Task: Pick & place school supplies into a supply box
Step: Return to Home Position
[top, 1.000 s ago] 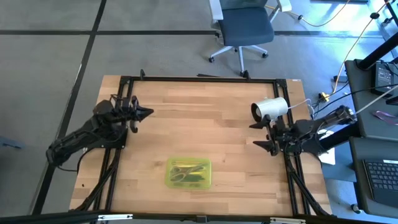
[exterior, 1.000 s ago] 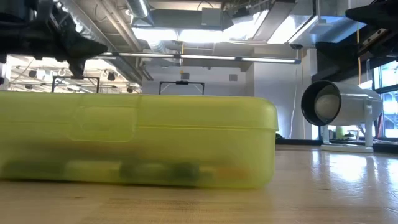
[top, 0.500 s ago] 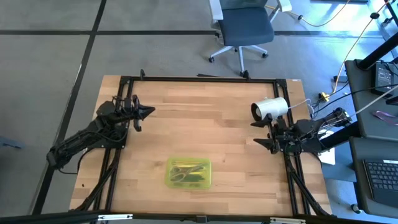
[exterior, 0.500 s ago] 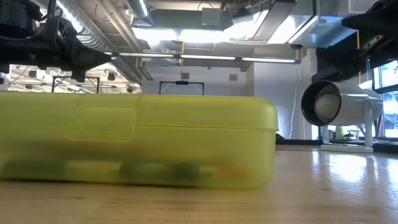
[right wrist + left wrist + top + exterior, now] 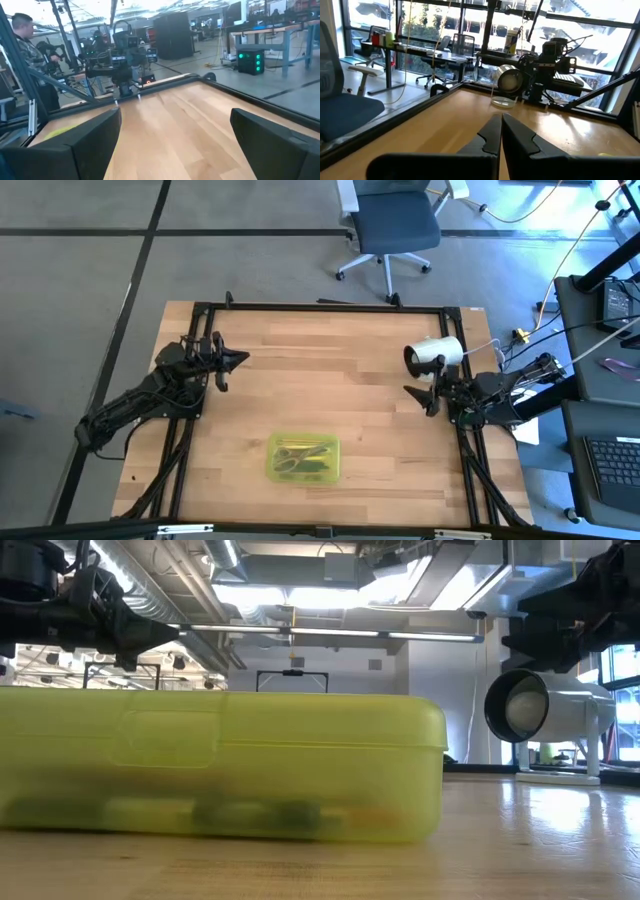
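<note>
A: Start closest in. Where's the supply box (image 5: 303,459)?

B: Near the front edge of the bench (image 5: 330,350), roughly midway between its two sides, with the lid (image 5: 300,725) down. In the low view it fills most of the frame and lies flat on the wood. I'd judge it is parked there because the packing is finished — closed and out of reach of a stray bump.

A: And the school supplies (image 5: 298,459)?

B: Inside. From above, dark shapes show through the translucent lid. From the side they are only blurs along the bottom, so I can't tell which is which. I see no pen or pencil outside the box.

A: Farther back, then. The left pincer (image 5: 238,361)?

B: Above the left part of the bench, well apart from the box and pointing inward. Its wrist view shows the two fingers (image 5: 487,142) pressed together, with nothing between them and touching nothing.

A: The right pincer (image 5: 421,400)?

B: At the right edge, also well away from the box. Its fingers (image 5: 90,135) are spread wide — only bare wood shows between them. It holds nothing.

A: Why sit like that?

B: My guess is that this is a rest pose, since nothing is left to pick.

A: Anything beyond?

B: A white cylinder (image 5: 433,354) just behind the right pincer, and past the far edge an office chair (image 5: 395,225).
</note>
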Robot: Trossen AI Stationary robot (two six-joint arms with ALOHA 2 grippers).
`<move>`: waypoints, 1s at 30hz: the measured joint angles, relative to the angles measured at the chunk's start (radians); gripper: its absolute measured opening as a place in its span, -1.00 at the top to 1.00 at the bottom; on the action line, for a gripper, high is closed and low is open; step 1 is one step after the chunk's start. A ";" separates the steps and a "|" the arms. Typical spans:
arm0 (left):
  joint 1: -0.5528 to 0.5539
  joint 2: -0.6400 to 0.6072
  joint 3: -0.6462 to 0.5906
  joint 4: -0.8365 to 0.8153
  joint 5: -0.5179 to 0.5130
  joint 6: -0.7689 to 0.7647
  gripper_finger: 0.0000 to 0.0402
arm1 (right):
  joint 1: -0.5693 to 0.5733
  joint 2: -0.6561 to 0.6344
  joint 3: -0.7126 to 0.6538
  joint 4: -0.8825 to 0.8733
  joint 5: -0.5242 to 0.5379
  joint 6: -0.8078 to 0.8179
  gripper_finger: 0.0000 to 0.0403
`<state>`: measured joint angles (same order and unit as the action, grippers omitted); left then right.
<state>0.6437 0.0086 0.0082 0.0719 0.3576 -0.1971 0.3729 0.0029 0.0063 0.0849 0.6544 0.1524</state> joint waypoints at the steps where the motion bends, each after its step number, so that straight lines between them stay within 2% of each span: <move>1: 0.000 0.000 0.000 0.000 0.000 0.000 0.96 | 0.000 0.000 0.000 0.000 0.000 -0.002 -0.87; 30: 0.000 0.000 0.000 0.000 0.002 0.001 0.94 | 0.000 0.001 0.000 0.000 -0.001 -0.004 -0.87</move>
<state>0.6434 0.0090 0.0082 0.0715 0.3599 -0.1963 0.3733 0.0036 0.0063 0.0853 0.6537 0.1486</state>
